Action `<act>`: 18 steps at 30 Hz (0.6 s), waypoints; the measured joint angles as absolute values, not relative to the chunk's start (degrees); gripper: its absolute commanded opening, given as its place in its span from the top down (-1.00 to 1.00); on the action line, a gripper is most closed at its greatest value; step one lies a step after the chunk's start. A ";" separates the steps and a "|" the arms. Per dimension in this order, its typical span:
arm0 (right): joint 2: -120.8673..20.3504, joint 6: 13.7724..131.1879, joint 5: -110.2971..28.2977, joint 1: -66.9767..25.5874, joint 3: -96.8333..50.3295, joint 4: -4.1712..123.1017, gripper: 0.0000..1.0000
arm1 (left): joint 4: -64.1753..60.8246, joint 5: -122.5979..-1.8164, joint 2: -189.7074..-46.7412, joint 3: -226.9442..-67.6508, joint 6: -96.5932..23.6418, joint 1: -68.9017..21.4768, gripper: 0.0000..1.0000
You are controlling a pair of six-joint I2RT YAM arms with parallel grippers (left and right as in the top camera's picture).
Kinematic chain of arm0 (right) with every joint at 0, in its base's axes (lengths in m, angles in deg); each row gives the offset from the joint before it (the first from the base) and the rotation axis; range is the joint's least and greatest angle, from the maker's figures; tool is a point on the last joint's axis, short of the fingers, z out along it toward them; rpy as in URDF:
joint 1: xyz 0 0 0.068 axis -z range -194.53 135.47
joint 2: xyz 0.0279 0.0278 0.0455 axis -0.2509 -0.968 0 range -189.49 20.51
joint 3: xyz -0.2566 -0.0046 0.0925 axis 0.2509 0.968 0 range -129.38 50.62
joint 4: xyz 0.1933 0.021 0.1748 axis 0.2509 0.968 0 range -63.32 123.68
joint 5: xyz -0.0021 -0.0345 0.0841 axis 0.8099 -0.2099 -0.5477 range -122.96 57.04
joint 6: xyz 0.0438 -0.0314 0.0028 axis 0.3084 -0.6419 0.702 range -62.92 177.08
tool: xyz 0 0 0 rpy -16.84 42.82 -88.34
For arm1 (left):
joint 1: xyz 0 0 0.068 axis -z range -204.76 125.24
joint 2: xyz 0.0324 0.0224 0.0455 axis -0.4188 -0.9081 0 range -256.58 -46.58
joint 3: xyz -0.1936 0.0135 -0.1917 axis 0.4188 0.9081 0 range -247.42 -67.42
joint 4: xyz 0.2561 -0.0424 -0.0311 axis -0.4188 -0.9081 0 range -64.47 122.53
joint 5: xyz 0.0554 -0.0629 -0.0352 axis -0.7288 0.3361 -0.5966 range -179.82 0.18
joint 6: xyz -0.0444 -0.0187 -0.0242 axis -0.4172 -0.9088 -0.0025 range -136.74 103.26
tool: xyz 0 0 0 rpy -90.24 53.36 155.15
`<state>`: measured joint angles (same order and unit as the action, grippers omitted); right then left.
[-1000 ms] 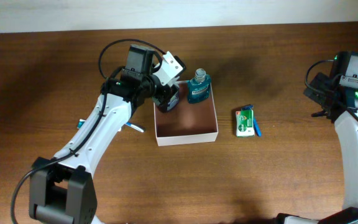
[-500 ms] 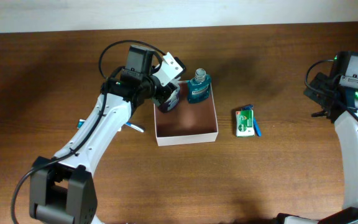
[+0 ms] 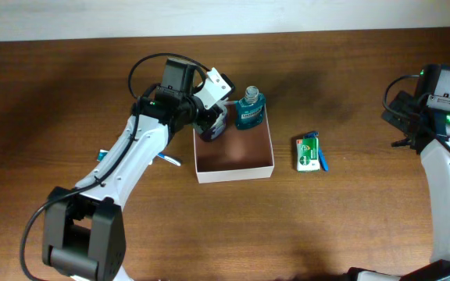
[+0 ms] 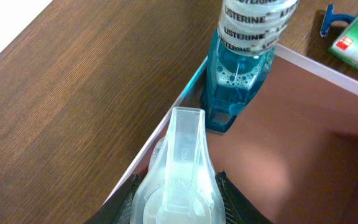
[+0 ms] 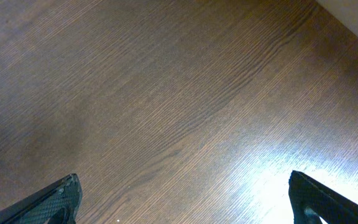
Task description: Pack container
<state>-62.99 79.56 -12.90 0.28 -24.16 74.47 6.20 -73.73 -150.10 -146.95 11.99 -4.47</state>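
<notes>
One container (image 3: 237, 154), a shallow white box with a reddish-brown floor, sits mid-surface (image 3: 350, 226), nearer the far edge than the near one

Two bottles are at it. A blue Listerine bottle (image 3: 248, 112) stands upright inside against the far wall. A bottle with a clear pump top (image 4: 179, 168) is at the far left corner, just beside the Listerine bottle. The left pincer (image 3: 212, 125) is narrowed on this second bottle, with a dark finger against each side of the pump top

One green packet (image 3: 308, 153) lies right of the container, a blue-handled item (image 3: 324, 163) touching its right side. One thin blue-and-white stick (image 3: 168, 161) lies left of the container, partly under the left arm

The right pincer (image 5: 182, 182) stands wide and holds nothing, over bare wood by the right edge
</notes>
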 measured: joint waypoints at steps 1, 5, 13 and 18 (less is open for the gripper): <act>-62.99 79.58 -12.92 0.28 -24.16 74.49 -0.98 | 6.23 -73.73 -150.10 -146.95 11.97 -4.47 0.49; -62.99 79.61 -12.92 0.28 -24.16 74.47 -0.97 | 6.42 -73.73 -150.12 -146.95 11.97 -4.47 0.50; -62.99 79.58 -12.92 0.28 -24.16 74.47 -0.97 | 8.19 -76.39 -150.21 -146.95 12.67 -4.40 0.33; -62.99 79.61 -12.92 0.28 -24.16 74.49 -0.97 | 8.85 -77.09 -150.21 -146.95 16.39 -4.40 0.43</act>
